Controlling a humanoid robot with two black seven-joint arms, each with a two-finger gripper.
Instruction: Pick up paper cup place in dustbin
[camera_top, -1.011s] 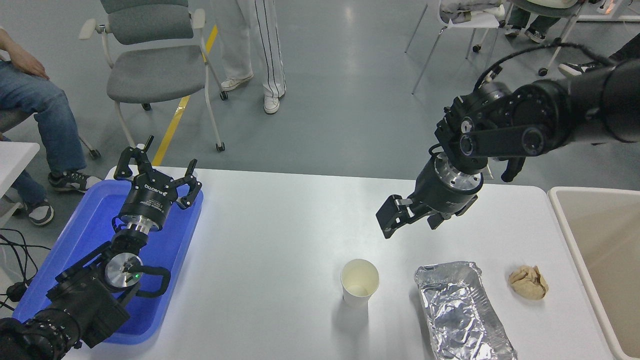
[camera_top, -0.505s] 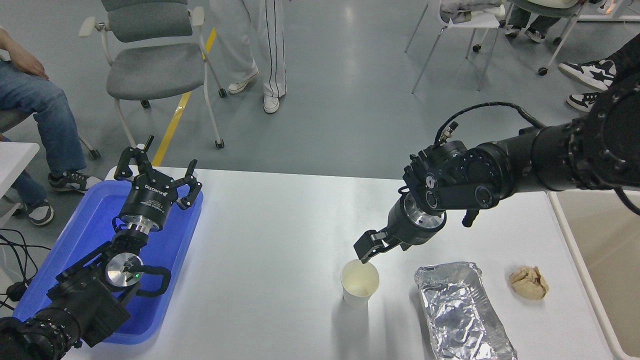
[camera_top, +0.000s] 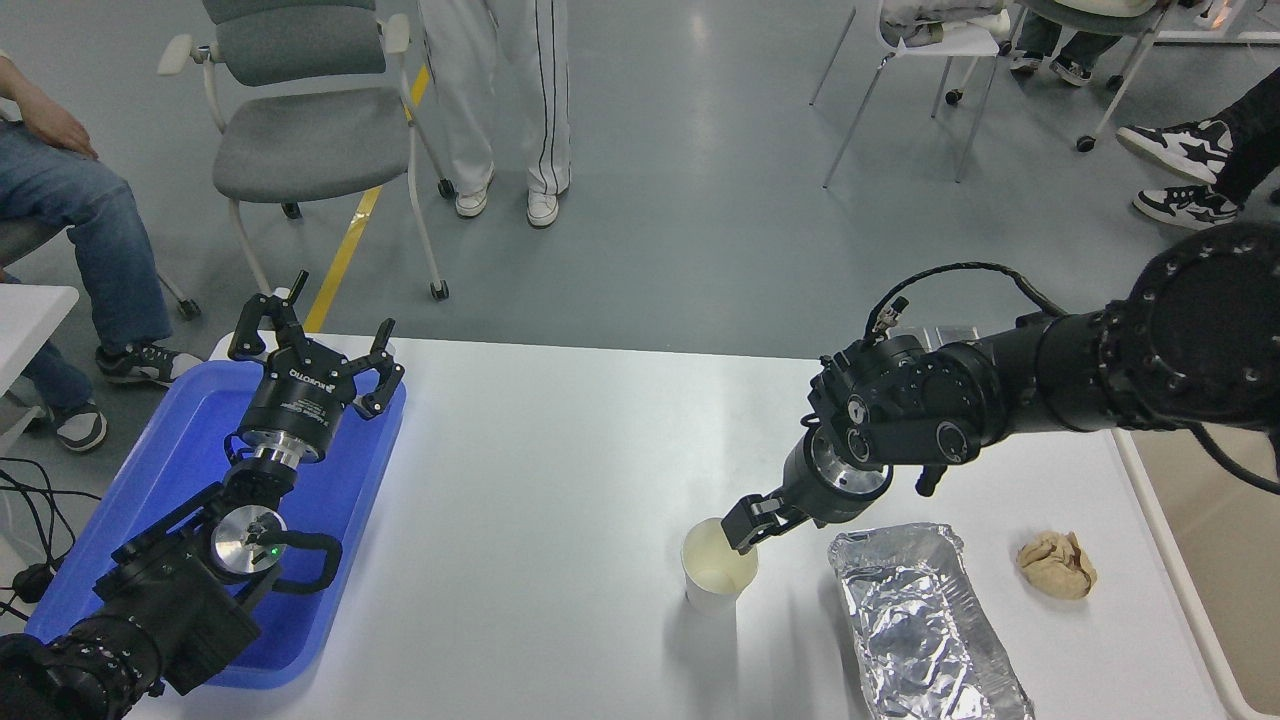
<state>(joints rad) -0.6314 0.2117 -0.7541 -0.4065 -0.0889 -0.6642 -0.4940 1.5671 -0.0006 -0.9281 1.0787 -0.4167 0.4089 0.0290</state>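
Note:
The white paper cup (camera_top: 716, 575) stands upright and empty on the white table, a little right of centre near the front. My right gripper (camera_top: 745, 525) comes down from the right at a slant, and its tip is at the cup's far right rim. It is seen edge-on, so its state does not show. The beige dustbin (camera_top: 1192, 600) stands past the table's right end, partly behind my right arm. My left gripper (camera_top: 320, 335) is parked open over the blue tray (camera_top: 190, 440) at the left.
A crinkled foil tray (camera_top: 920, 620) lies just right of the cup, and a crumpled brown paper ball (camera_top: 1057, 564) lies between it and the dustbin. A grey chair (camera_top: 300, 140), a standing person and seated people are beyond the table's far side.
My right arm has swung down and to the left, bringing its gripper from well above the table to the cup's rim. The cup and the left arm have not moved.

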